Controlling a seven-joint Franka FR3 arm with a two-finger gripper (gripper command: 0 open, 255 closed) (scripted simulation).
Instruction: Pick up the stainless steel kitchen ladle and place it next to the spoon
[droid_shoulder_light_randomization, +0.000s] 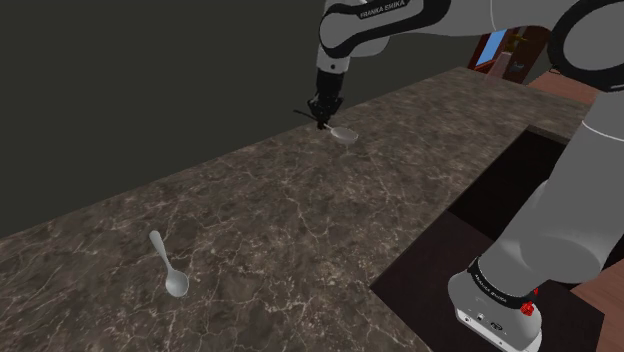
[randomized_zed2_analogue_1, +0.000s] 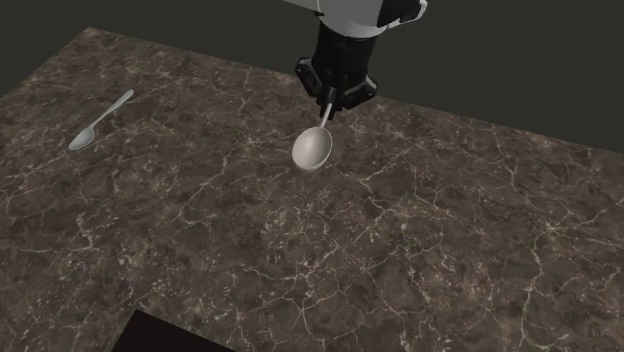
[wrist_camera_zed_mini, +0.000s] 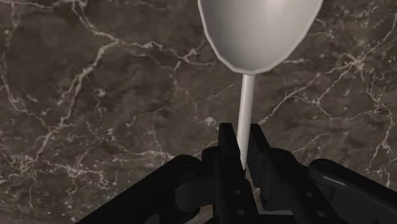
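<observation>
Dark veined stone counter (randomized_zed2_analogue_1: 450, 250), dim wall (droid_shoulder_light_randomization: 150, 80) behind, bears the spoon (randomized_zed2_analogue_1: 100, 122); the claw (wrist_camera_zed_mini: 243, 137) grips the ladle (randomized_zed2_analogue_1: 312, 148) by its handle.

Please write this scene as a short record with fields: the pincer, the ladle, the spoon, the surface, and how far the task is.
pincer: shut on the ladle's thin handle
ladle: pale grey, bowl sticks out past the fingertips, close to the counter
spoon: lies flat on the counter, well apart from the ladle
counter: dark stone with pale veins
task state: ladle gripped, not yet beside the spoon
</observation>
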